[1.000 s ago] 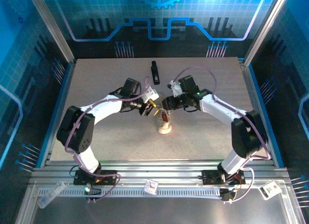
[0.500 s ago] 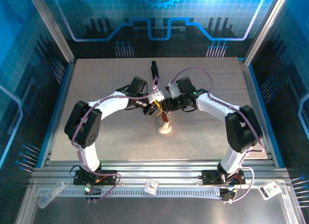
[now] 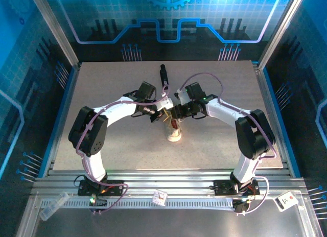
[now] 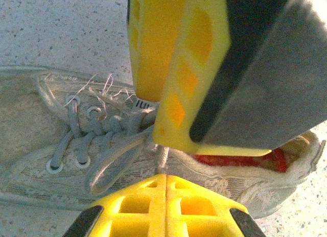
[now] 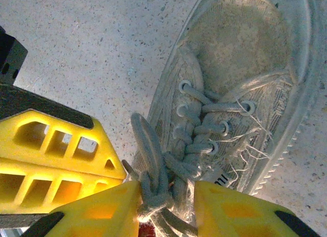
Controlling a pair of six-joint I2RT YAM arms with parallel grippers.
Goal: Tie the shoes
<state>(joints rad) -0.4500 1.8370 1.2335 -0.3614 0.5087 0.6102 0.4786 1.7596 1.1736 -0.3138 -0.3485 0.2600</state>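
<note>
The left tool point(image 4: 166, 178) has its 2 yellow fingers pressed together, and a thin strand of the laces point(image 4: 110, 127) runs straight into the seam between them, so it appears to be pinching that strand. Just beside it, nearly touching, is the right tool point(image 5: 166, 204). Its fingers are narrowed around the bunched knot at the top of the lacing. The bundle fills most of the gap, so it appears to be gripped. 1 loop point(image 5: 143, 140) rises out of that bundle and leans toward the left tool. Both tools hang low over the shoe point(image 3: 174, 134), a small off-white sneaker lying on its sole in the middle of the counter point(image 3: 219, 145), between the 2 arms. Seen from above, its long axis runs near to far. The pale heel points toward the arm bases, and the opening with the red lining point(image 4: 230, 160) lies toward the near end, on the arm-base side of the tools. The left tool reaches in from the left side of the shoe and the right tool from the right, and the right tool is clearly nearer the knot. As a judgement, the knot is partly formed, and tightening it would call for the tools to draw apart sideways, across the shoe's length. A black bar point(image 3: 163, 76) lies well apart, farther back on the counter.
</note>
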